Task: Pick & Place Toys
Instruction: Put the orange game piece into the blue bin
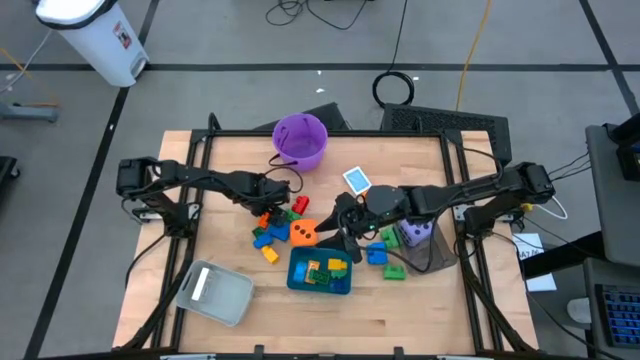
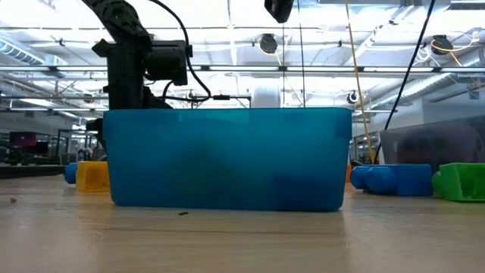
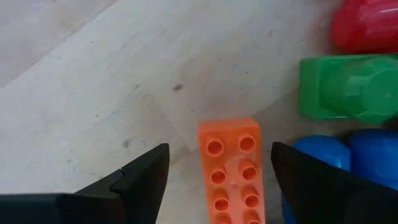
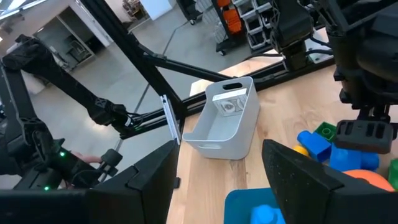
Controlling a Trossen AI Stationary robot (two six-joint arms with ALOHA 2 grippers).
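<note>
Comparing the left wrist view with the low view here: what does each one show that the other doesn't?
Only the left wrist view: the open left gripper straddling an orange brick lying on the wooden table, with a green brick and red brick nearby. Only the low view: the teal tray filling the frame, a yellow brick, and the room behind. Both show blue bricks and the tabletop.

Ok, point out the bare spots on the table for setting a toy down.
Free wood: the near strip between the grey tray and teal tray, the far left corner beside the purple bucket, and the near right corner. Crowded: the middle, where the bricks, orange die and both arms cluster.
</note>
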